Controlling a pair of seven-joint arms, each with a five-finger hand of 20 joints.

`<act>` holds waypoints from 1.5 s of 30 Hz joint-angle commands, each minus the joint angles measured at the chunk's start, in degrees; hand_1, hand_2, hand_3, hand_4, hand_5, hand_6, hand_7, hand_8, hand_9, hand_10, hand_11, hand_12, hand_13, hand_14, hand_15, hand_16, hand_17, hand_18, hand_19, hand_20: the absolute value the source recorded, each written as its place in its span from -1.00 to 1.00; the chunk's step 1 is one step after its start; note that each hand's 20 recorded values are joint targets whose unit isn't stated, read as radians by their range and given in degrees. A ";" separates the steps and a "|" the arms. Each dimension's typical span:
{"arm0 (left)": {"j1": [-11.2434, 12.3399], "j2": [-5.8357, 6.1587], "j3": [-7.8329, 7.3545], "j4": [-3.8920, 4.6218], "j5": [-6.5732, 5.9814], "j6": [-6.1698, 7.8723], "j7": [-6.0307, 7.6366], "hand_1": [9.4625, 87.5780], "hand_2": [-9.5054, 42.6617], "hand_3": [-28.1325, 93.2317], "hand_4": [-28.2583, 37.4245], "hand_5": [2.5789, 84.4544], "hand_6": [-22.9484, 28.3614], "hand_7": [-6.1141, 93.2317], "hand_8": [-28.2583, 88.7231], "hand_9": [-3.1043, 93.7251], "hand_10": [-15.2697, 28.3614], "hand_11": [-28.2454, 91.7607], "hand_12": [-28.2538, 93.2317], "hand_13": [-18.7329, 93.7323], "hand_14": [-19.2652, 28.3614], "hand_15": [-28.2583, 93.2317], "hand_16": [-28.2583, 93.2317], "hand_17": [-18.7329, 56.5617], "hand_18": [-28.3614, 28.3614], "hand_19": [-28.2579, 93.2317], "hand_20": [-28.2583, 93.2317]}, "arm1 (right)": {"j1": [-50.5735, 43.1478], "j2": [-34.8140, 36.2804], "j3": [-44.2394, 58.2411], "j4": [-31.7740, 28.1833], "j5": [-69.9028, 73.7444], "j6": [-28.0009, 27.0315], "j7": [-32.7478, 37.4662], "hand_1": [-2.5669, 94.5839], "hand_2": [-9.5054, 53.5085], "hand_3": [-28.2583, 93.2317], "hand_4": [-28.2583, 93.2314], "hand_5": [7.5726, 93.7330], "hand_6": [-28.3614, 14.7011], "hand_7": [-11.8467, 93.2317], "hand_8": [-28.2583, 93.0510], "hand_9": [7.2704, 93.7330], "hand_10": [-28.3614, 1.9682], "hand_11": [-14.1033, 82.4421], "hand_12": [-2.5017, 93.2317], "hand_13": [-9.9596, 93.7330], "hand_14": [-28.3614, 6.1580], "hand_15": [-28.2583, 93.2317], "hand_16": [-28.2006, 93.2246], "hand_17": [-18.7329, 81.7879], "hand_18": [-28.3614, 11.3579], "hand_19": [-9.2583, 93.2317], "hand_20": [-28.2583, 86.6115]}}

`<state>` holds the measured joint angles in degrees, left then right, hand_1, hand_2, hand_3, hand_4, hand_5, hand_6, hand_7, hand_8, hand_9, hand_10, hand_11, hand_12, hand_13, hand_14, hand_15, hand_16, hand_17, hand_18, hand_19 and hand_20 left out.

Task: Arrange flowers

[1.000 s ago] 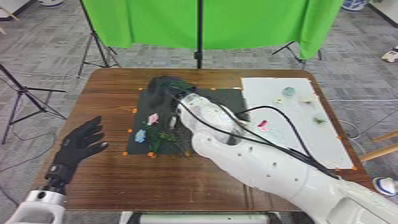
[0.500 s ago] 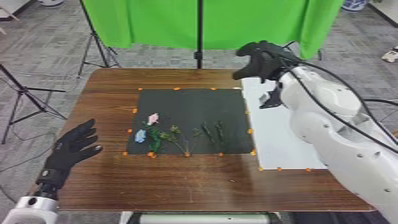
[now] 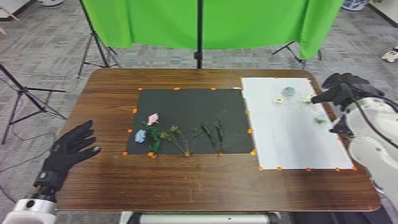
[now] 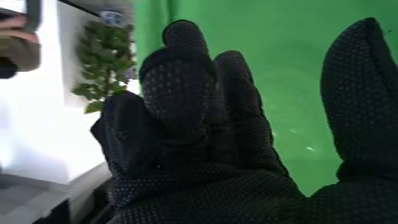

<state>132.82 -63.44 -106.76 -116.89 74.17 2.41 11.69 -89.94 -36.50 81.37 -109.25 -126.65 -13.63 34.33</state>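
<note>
Landmark: the black mat point(image 3: 191, 102), laid flat on the brown wooden table point(image 3: 160, 182). Near the mat's left edge, a pink flower point(image 3: 153, 118) and a blue flower point(image 3: 140, 135) are seen, the blue one nearer the robot. Just right of the blue flower, a green leafy stem point(image 3: 155, 141) is laid toward the mat's near edge. Thin branching sprigs point(image 3: 185, 141) are placed around the middle of the mat's near half, and dark green stems point(image 3: 214, 135) farther right on it.

Beside the mat's right edge, a white sheet point(image 3: 282, 135) is laid. On it, right of the mat, are noted a pale green oval item point(image 3: 289, 91), small whitish flowers point(image 3: 278, 100) and a small green sprig point(image 3: 320, 120). Orange markers point(image 3: 177, 89) are set round the mat.

Right hand point(image 3: 349, 91): observed well right of the mat, by the sheet's outer side. Fingers loosely extended, thumb held apart, grasp released. Height above the table cannot be told.

Left hand point(image 3: 69, 155): observed left of the mat, apart from it; fingers spread and relaxed, nothing gripped.

Beyond the mat, a green cloth point(image 3: 147, 25) is hung.
</note>
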 commanded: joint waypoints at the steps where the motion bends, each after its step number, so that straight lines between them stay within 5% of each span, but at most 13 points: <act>1: 0.85 -0.80 0.30 -0.12 0.25 0.38 -0.67 -0.11 -1.00 0.43 -0.39 -0.35 -0.02 -0.58 -0.65 -0.33 0.10 -0.26 -0.28 -0.13 0.38 -0.27 -0.49 -0.28 0.39 -0.43 -0.20 | 0.62 -0.50 -3.76 4.52 -0.38 1.59 1.34 -0.30 -1.00 0.51 -0.74 0.02 0.19 -0.58 -0.63 0.35 -0.29 -0.21 -0.36 0.74 0.20 0.49 0.03 0.43 -0.50 1.00 0.41; 15: 0.86 -0.92 0.30 0.01 0.03 -0.33 -1.23 -0.12 -1.00 0.44 -0.39 -0.35 -0.02 -0.59 -0.65 -0.33 0.11 -0.26 -0.29 -0.13 0.38 -0.27 -0.49 -0.28 0.39 -0.43 -0.20 | 0.92 -2.23 -7.22 11.98 -1.23 4.62 1.40 -0.27 -1.00 0.52 -0.75 0.03 0.24 -0.55 -0.64 0.37 -0.25 -0.21 -0.36 0.77 0.25 0.49 0.03 0.45 -0.49 1.00 0.42; 24: 0.55 -0.61 0.37 0.19 -0.12 -0.64 -1.37 -0.12 -1.00 0.44 -0.39 -0.34 -0.02 -0.58 -0.65 -0.33 0.11 -0.27 -0.28 -0.13 0.39 -0.27 -0.49 -0.28 0.39 -0.43 -0.20 | -0.07 -3.06 -10.66 14.31 2.43 17.25 -0.72 -0.09 -1.00 0.59 -0.82 0.19 0.39 -0.44 -0.69 0.52 -0.01 -0.18 -0.40 0.84 0.44 0.49 0.03 0.51 -0.40 1.00 0.44; 28: 0.49 -0.59 0.36 0.21 -0.05 -0.73 -1.32 -0.12 -1.00 0.44 -0.39 -0.34 -0.01 -0.58 -0.65 -0.33 0.11 -0.27 -0.28 -0.13 0.39 -0.27 -0.49 -0.28 0.39 -0.43 -0.20 | -0.21 -3.35 -11.35 14.86 4.13 20.06 -0.65 0.13 -1.00 0.47 -0.84 0.32 0.44 -0.39 -0.61 0.69 0.20 -0.39 -0.12 0.87 0.50 0.52 0.05 0.54 -0.37 1.00 0.49; 39: 0.94 -0.36 -0.27 0.10 -0.33 -0.85 -1.47 -0.12 -1.00 0.44 -0.39 -0.34 -0.01 -0.58 -0.65 -0.33 0.11 -0.27 -0.28 -0.13 0.39 -0.27 -0.50 -0.28 0.39 -0.43 -0.20 | 1.27 -2.72 -7.64 5.97 5.85 23.11 -1.42 0.35 -1.00 0.40 -0.82 0.64 0.34 -0.31 -0.41 0.90 0.35 -0.47 0.00 0.92 0.57 0.53 0.05 0.61 -0.32 1.00 0.55; 45: 1.88 -0.62 -0.97 -0.33 -0.35 -0.18 -1.24 -0.12 -1.00 0.45 -0.40 -0.34 -0.01 -0.59 -0.65 -0.33 0.10 -0.26 -0.28 -0.13 0.39 -0.27 -0.50 -0.28 0.39 -0.43 -0.20 | 13.47 -5.26 -15.70 -0.24 10.85 22.20 -5.51 0.35 -1.00 0.41 -0.80 0.64 0.33 -0.32 -0.40 0.89 0.34 -0.48 0.01 0.92 0.57 0.53 0.06 0.61 -0.32 1.00 0.56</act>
<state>132.96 -63.73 -106.87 -116.91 74.11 2.16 10.81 -89.93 -39.49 72.91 -102.40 -119.48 7.61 33.73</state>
